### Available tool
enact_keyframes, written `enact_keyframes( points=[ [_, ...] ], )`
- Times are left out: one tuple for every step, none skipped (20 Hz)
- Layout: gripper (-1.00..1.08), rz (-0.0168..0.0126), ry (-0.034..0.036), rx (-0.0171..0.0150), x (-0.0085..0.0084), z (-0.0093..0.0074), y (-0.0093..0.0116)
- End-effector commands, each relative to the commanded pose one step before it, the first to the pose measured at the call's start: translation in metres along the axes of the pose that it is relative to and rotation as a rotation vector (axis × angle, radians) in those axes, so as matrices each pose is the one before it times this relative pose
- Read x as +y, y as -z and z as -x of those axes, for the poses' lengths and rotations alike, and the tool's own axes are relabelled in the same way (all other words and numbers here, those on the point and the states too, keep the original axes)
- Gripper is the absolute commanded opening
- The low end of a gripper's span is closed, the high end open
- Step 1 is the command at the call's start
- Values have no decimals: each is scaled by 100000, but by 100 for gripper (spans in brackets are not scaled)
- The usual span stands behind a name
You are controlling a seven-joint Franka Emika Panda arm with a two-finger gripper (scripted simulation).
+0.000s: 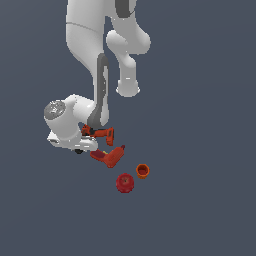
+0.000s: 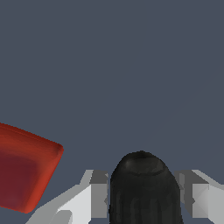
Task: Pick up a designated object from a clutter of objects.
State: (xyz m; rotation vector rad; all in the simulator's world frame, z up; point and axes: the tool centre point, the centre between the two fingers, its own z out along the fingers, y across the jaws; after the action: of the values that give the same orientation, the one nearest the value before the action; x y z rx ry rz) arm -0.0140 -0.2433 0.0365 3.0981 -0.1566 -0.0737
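The big white robot arm bends low over the gray floor. Its gripper sits right on the power drill, the biggest toy in the pile. The drill is orange-red and lies on the floor, partly hidden under the arm's white hand.

In the wrist view, a black rounded part of the drill sits between the two pale fingers, one on each side. They look very close to it, maybe touching, but I cannot tell if they squeeze it yet.

Just beside the drill lies the red pistol-shaped tool. Then comes the red apple, a bit farther off. The tiny orange cup is near the apple.

I think the reaching part is done. The drill still looks to be on the floor, so the lifting is left.
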Motion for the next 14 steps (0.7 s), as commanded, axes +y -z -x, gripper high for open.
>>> enact_keyframes(
  points=[
    [-100, 163, 47, 672, 45, -528, 1156],
    [-100, 0, 0, 0, 4, -158, 463],
    [-100, 0, 0, 0, 5, -177, 515],
    [-100, 0, 0, 0, 6, -194, 567],
    [-100, 0, 0, 0, 7, -212, 618],
    [-100, 0, 0, 0, 8, -230, 669],
    [-100, 0, 0, 0, 9, -247, 718],
    [-100, 68, -66, -24, 41, -254, 767],
    [-100, 0, 0, 0, 11, -282, 816],
    [-100, 0, 0, 0, 12, -299, 862],
    [-100, 0, 0, 0, 13, -313, 902],
    [-100, 0, 0, 0, 14, -326, 935],
    [-100, 0, 0, 0, 15, -336, 961],
    [-100, 0, 0, 0, 16, -346, 984]
  ],
)
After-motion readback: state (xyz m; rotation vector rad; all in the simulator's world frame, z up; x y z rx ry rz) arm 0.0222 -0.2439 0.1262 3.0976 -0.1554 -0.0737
